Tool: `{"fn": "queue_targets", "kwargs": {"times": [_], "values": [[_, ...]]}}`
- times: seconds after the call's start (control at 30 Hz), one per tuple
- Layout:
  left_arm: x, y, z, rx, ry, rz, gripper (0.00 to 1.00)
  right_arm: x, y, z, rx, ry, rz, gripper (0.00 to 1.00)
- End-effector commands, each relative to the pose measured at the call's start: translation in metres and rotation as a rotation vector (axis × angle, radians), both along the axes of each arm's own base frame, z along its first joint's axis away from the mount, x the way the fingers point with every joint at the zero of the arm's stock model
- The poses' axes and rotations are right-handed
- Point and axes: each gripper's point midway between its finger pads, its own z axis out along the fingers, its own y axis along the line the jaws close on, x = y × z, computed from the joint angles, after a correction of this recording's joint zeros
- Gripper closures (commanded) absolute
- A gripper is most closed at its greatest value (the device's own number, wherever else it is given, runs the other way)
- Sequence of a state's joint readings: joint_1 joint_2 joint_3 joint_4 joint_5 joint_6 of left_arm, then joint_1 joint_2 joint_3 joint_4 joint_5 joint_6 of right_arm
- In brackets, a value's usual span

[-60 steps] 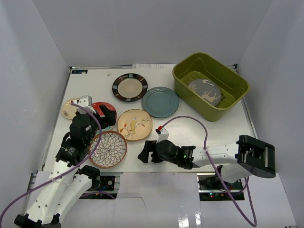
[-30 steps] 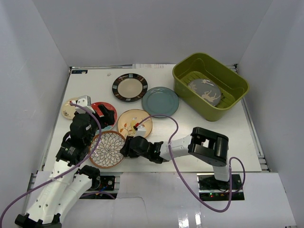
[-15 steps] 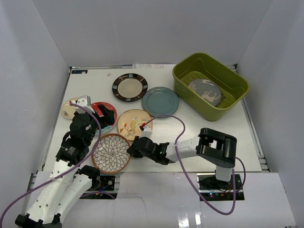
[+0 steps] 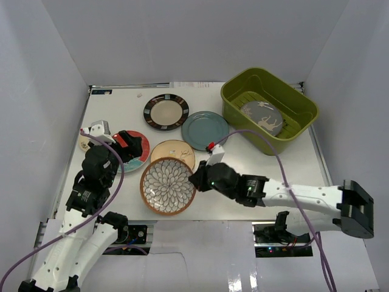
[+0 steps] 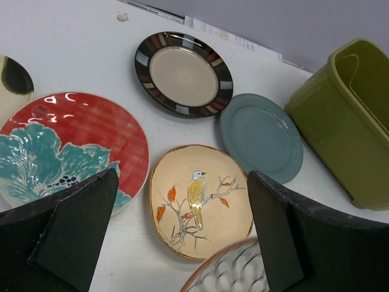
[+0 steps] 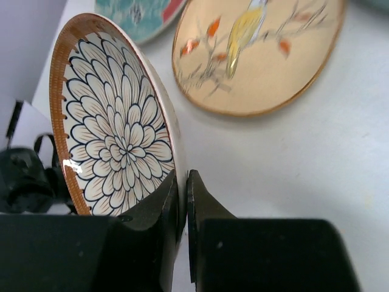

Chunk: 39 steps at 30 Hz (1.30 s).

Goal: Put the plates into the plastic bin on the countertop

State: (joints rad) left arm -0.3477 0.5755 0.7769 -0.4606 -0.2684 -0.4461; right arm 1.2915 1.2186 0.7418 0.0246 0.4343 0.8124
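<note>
Right pincer [image 4: 195, 180] now clamped on petal plate [image 4: 166, 186], plate lifted, tilted, shifted right

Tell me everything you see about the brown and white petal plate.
The petal plate is round, seemingly glazed ceramic, brown-rimmed, with dark-outlined white petals around a central flower. It is tilted near the front edge of the countertop, rim pinched by the right gripper, overlapping the tan bird plate from above.
</note>
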Motion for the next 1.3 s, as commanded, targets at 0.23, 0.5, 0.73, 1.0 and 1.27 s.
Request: {"fn": "queue_targets", "kwargs": {"times": [0.23, 0.5, 0.73, 1.0, 1.27], "values": [[-0.008, -0.021, -0.006, -0.005, -0.024, -0.126, 0.02, 0.186, -0.173, 0.249, 0.177, -0.52, -0.578, 0.92], [-0.01, -0.052, -0.018, 0.001, 0.025, -0.28, 0.02, 0.283, -0.314, 0.237, 0.088, -0.459, -0.902, 0.92], [-0.01, -0.07, -0.031, 0.001, 0.083, -0.366, 0.02, 0.335, -0.364, 0.175, 0.062, -0.293, -0.968, 0.92], [-0.009, -0.071, -0.035, 0.011, 0.096, -0.37, 0.02, 0.342, -0.377, 0.093, -0.016, -0.122, -1.026, 0.92], [-0.006, -0.071, -0.039, 0.015, 0.111, -0.362, 0.02, 0.331, -0.379, 0.048, -0.096, -0.021, -1.016, 0.86]]}}
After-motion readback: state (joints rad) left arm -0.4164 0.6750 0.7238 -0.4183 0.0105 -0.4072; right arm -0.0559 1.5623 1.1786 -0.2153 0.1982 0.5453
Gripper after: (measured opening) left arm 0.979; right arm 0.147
